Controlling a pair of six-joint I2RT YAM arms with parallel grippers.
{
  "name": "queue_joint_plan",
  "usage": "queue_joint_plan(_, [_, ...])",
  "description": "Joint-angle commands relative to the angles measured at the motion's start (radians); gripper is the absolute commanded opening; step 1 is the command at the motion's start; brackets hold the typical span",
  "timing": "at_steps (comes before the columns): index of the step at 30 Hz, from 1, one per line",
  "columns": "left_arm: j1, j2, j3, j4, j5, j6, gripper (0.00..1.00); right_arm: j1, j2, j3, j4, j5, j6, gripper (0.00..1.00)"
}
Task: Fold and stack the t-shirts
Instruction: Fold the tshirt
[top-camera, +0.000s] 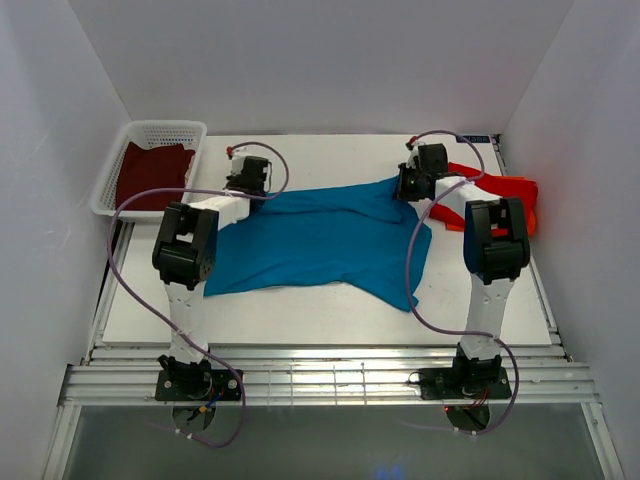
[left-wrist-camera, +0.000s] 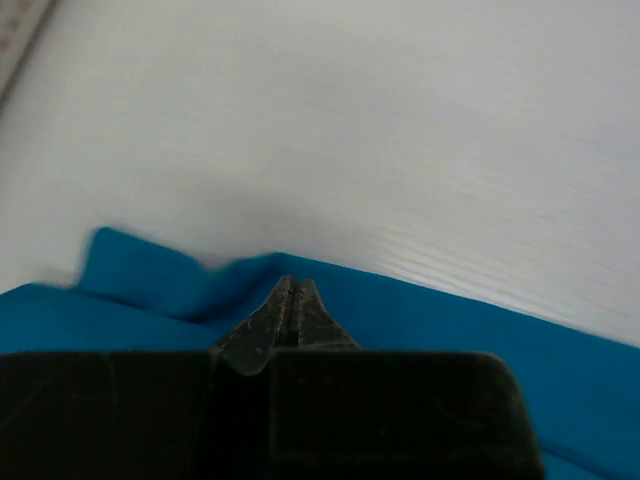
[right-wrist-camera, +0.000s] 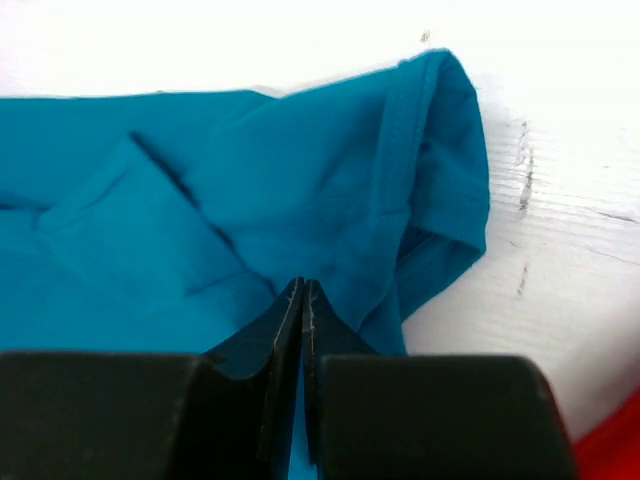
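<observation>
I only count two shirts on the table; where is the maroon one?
Top view: the maroon t-shirt lies inside the white mesh basket at the table's far left corner, left of the teal t-shirt.

Left arm (top-camera: 185, 245) and right arm (top-camera: 495, 240) are extended forward, elbows raised, wrists angled down. Left gripper (left-wrist-camera: 292, 285) and right gripper (right-wrist-camera: 303, 287) are noted with jaws pressed together, each pinched on the shirt's (top-camera: 320, 240) far edge.

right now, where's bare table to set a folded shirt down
Bare table runs in front of the teal shirt, along the near edge; another strip lies beyond it, right of the basket. The far right corner is crowded by the red-orange shirt.
</observation>
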Motion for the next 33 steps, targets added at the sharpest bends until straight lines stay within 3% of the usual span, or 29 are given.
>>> queue_joint_plan(1, [-0.167,-0.145,0.062,0.209,0.007,0.202,0.08,-0.004,-0.150,-0.032,0.116,-0.020,-0.025,0.08])
queue_joint_plan(4, [-0.283,-0.162,0.141,0.209,0.012,0.235,0.25,-0.004,-0.187,-0.037,0.142,-0.010,-0.033,0.08])
queue_joint_plan(6, [-0.364,-0.173,0.156,0.212,0.020,0.238,0.29,-0.004,-0.176,-0.021,0.128,0.006,-0.039,0.08])
queue_joint_plan(7, [-0.383,-0.172,0.158,0.209,0.029,0.231,0.29,-0.004,-0.165,-0.007,0.092,0.019,-0.039,0.08])
queue_joint_plan(10, [-0.447,-0.162,0.144,0.192,0.095,0.151,0.00,-0.004,-0.108,0.054,0.030,0.039,-0.042,0.08])
queue_joint_plan(20, [-0.586,-0.130,0.049,0.182,0.282,-0.046,0.00,-0.010,0.066,0.194,-0.036,0.111,-0.060,0.08])
queue_joint_plan(33, [-0.736,-0.040,0.027,0.243,0.423,-0.130,0.00,-0.021,0.079,0.184,-0.050,0.132,-0.083,0.08])
